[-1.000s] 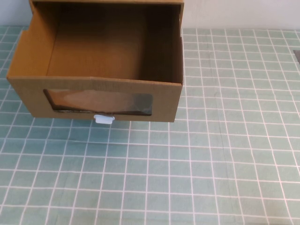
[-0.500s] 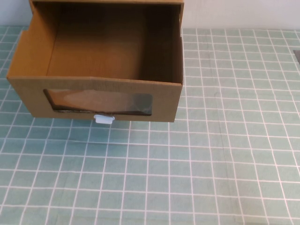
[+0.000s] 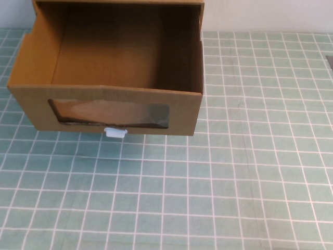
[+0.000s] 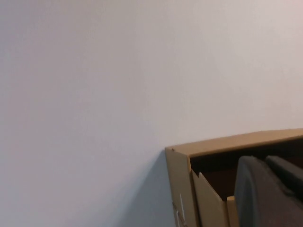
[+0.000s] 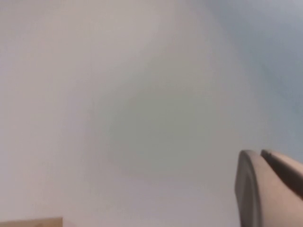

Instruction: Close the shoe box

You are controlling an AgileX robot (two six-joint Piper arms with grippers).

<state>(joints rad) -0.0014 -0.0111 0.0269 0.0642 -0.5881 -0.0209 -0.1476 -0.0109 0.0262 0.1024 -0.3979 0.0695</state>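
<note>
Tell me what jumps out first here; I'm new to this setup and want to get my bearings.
The open shoe box dominates the far left of the green gridded table: its drawer is pulled out toward the robot, empty, with a clear window and a small white pull tab below it. Neither arm shows in the high view. Each wrist view catches only an edge of its own end effector, left and right, against a pale wall.

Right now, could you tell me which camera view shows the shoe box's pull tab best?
The high view: the white pull tab sits in plain sight below the window of the open shoe box. The left wrist view shows only a box corner beside the left gripper; the right wrist view shows just a cardboard sliver and the right gripper. Neither shows the tab.
</note>
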